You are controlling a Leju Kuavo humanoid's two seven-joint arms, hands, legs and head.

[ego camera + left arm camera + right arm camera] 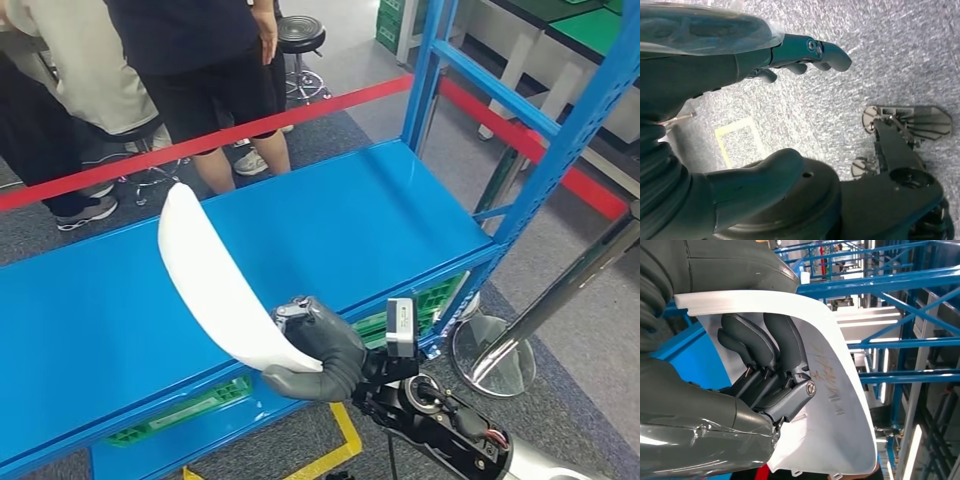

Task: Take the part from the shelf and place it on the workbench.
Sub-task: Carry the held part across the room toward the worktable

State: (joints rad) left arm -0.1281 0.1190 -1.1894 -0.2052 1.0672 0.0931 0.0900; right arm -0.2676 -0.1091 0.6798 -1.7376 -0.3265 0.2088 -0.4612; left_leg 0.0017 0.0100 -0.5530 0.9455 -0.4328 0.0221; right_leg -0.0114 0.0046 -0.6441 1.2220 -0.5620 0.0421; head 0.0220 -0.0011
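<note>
The part [207, 280] is a long curved white plastic panel. My right hand [321, 350] grips its near end and holds it above the blue shelf board [347, 220], its far end reaching up and to the left. In the right wrist view the dark fingers [764, 347] curl over the white part [828, 405], which bears faint handwriting. My left hand [753, 115] hangs over the grey carpet with its thumb and fingers apart and nothing between them.
Blue shelf uprights [581, 130] rise at the right. A red barrier tape [226, 135] runs behind the shelf, with people [196, 60] standing past it. A black stool [300, 35] stands behind them, and a chrome stand base [490, 355] sits on the floor at right.
</note>
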